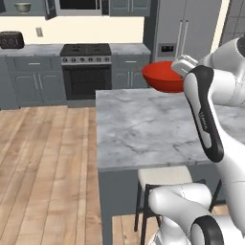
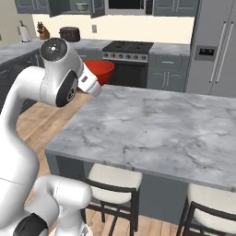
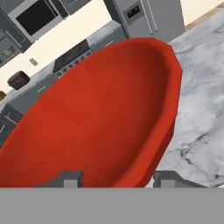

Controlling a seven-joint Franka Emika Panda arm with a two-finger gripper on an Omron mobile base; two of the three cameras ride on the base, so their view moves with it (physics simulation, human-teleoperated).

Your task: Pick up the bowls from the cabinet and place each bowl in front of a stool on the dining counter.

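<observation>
My gripper is shut on the rim of the wide red bowl, one finger inside the wall and one outside. The red bowl hangs tilted high above the near left part of the marble dining counter. In the right base view the red bowl sticks out past my hand, over the dining counter. A cream bowl sits on the shelf of the open dark wall cabinet at the back. The cream bowl and the cabinet also show at the top of the right base view.
Cream-seated stools stand tucked under the near side of the counter; one stool is beside my base. Behind are a stove, a fridge and a dark toaster. Wood floor lies open to the left.
</observation>
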